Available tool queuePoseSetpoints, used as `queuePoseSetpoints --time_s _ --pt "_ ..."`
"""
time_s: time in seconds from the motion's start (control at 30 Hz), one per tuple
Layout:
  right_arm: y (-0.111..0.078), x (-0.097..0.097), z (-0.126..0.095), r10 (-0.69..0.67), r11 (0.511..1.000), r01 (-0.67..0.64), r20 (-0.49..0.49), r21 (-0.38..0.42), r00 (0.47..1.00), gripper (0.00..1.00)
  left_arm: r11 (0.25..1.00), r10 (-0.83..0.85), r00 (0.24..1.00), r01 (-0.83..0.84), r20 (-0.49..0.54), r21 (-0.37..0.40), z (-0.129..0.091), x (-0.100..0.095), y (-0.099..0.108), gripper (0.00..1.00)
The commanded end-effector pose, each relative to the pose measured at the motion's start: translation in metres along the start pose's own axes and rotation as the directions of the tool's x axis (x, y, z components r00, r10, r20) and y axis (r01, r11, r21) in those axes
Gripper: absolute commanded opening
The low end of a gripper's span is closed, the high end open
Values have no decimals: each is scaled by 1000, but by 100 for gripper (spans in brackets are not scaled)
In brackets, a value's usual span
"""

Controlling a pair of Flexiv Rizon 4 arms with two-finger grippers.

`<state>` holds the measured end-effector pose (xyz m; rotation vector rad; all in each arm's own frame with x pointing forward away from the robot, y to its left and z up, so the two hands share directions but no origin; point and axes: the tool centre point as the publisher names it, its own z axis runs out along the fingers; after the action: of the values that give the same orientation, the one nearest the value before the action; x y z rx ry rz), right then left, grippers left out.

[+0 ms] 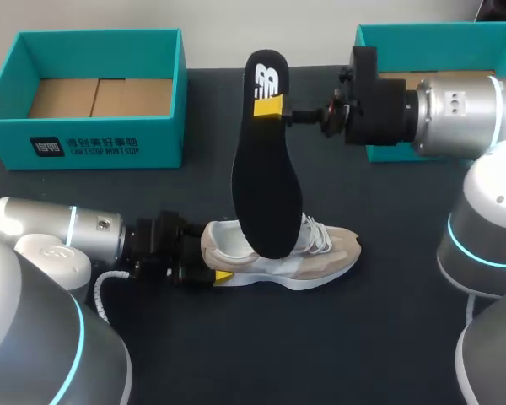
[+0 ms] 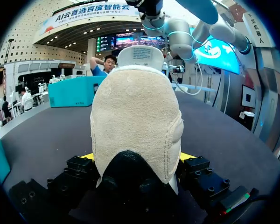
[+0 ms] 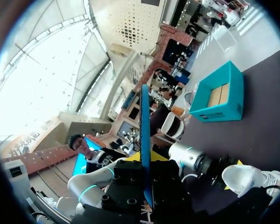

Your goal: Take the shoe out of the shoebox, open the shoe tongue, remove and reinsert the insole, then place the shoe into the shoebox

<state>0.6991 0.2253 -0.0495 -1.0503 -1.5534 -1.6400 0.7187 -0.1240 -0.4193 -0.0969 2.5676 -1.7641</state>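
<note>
A beige and white sneaker (image 1: 308,253) stands upright on the dark table (image 1: 388,337), toe to the right. My left gripper (image 1: 213,261) comes in low from the left, one finger on each side of the heel (image 2: 135,126), shut on it. My right gripper (image 1: 270,107) reaches in from the right and is shut on a black insole (image 1: 266,181) near its heel end. The insole hangs upright, its toe end in the air above the shoe. In the right wrist view the insole (image 3: 145,135) shows edge-on between the fingers, with the sneaker (image 3: 252,179) below.
An open teal shoebox (image 1: 93,135) with a cardboard floor stands at the back left, also seen as the teal box (image 3: 219,98). A second teal box (image 1: 422,38) stands at the back right, partly behind my right arm.
</note>
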Motion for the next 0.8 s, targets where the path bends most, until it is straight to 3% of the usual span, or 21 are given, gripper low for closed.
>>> queuePoseSetpoints --time_s 0.03,0.8 --pt "-8 11 -9 -10 1000 10 0 -1 1000 0 1000 0 1000 0 -1 -3 0 0 3 0" --pt "-32 51 -32 -7 1000 6 -16 -7 1000 0 1000 0 1000 0 -1 -3 0 0 3 0"
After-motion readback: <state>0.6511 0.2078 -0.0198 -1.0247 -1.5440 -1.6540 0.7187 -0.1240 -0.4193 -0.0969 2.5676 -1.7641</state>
